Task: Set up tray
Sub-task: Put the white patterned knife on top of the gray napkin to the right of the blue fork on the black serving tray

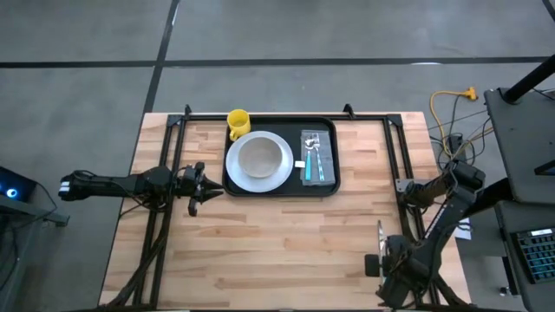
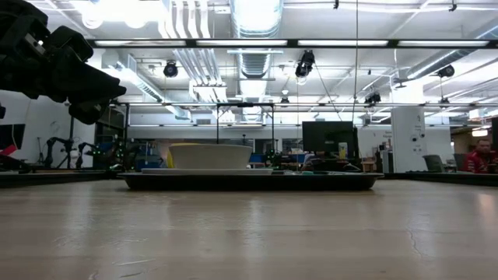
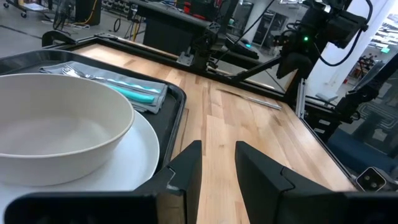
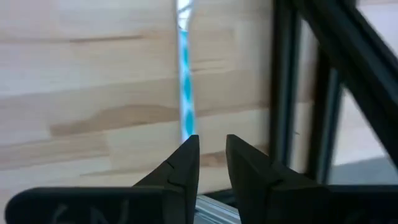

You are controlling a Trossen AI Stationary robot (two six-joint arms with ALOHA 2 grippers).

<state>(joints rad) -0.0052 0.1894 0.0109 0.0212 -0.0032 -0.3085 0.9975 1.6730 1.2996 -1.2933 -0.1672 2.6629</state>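
The black tray point(image 1: 328, 186) lies at the table's far middle. On it a white bowl point(image 1: 259, 157) sits on a white plate point(image 1: 279, 179), and a grey napkin point(image 1: 328, 161) carries turquoise-handled cutlery point(image 1: 311, 159). A yellow mug point(image 1: 238, 122) stands at the tray's far left corner. My left gripper point(image 1: 198, 188) hovers just left of the tray, open by a narrow gap, and holds nothing. A turquoise-handled knife point(image 4: 185, 93) lies on the wood near the right rail. My right gripper point(image 4: 211, 149) hangs above the knife's near end, slightly open, touching nothing.
Black frame rails point(image 1: 401, 165) run along the table's left, right and far sides. The right rail point(image 4: 283, 87) stands close beside the knife. Bare wood point(image 1: 277, 251) spans the table's near half. Cables and equipment point(image 1: 451, 104) sit beyond the right edge.
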